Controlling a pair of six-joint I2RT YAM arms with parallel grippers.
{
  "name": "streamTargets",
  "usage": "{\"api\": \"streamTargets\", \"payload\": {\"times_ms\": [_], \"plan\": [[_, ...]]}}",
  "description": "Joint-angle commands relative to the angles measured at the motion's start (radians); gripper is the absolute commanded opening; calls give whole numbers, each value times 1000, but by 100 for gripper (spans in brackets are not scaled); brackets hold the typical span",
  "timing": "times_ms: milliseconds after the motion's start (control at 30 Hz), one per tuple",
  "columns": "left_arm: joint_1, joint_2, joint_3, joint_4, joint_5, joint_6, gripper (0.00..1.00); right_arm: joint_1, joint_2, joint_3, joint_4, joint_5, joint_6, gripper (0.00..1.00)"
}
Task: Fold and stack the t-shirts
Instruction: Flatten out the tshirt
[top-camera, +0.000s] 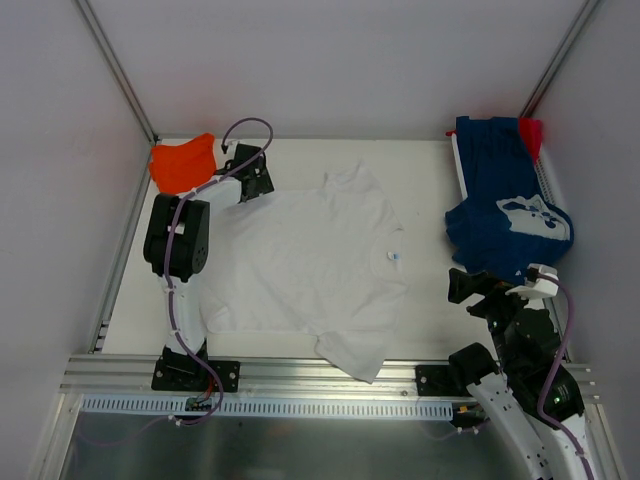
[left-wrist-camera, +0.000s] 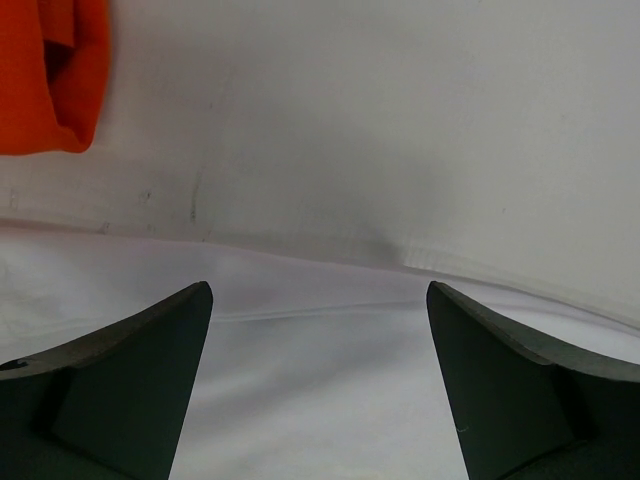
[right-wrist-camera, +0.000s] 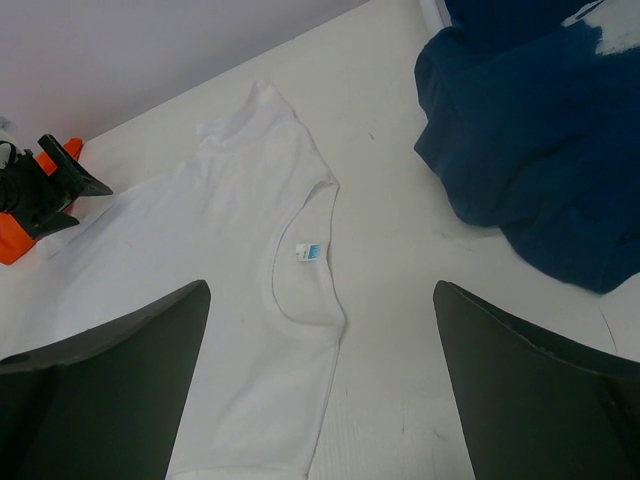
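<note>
White table top (top-camera: 425, 175) under all the rest. Spread flat on it, the white t-shirt (top-camera: 300, 260), lying between the two claws, with the collar turned toward the right claw (top-camera: 468, 290) and the bottom edge toward the left claw (top-camera: 262, 182).

Next in size, the navy blue t-shirt (top-camera: 500, 200) with white print, crumpled in a heap just ahead of the right claw and to its right side, apart from the white one.

Then the orange t-shirt (top-camera: 182, 163), bunched up just beside the left claw, on its left.

Only a small corner of the red t-shirt (top-camera: 531, 131) visible, far ahead of the right claw, behind the navy heap.

Smallest, a white and blue label (right-wrist-camera: 308, 251) inside the collar, straight ahead of the right claw.

Left claw spread wide, holding nothing, low over a stitched edge of the white cloth; touching or not, impossible to tell. Right claw also spread wide and empty, raised above the table, well apart from the cloth.
</note>
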Motion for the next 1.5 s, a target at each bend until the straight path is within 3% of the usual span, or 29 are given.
{"api": "streamTargets", "payload": {"times_ms": [0,167,333,733,1467], "plan": [[-9,-13,29,-57,-80,-8,90,6,-155,22,0,12,-27,100],[-68,-220,-102,-49,-157,17,91,6,-158,4,12,1,-27,100],[-71,-300,-178,-49,-168,18,93,8,-164,5,15,-2,-27,99],[-71,-199,-235,-62,-151,-79,93,20,-173,13,9,-16,-28,99],[-22,-26,-20,-106,-74,-97,93,63,-162,5,10,18,-30,99]]}}
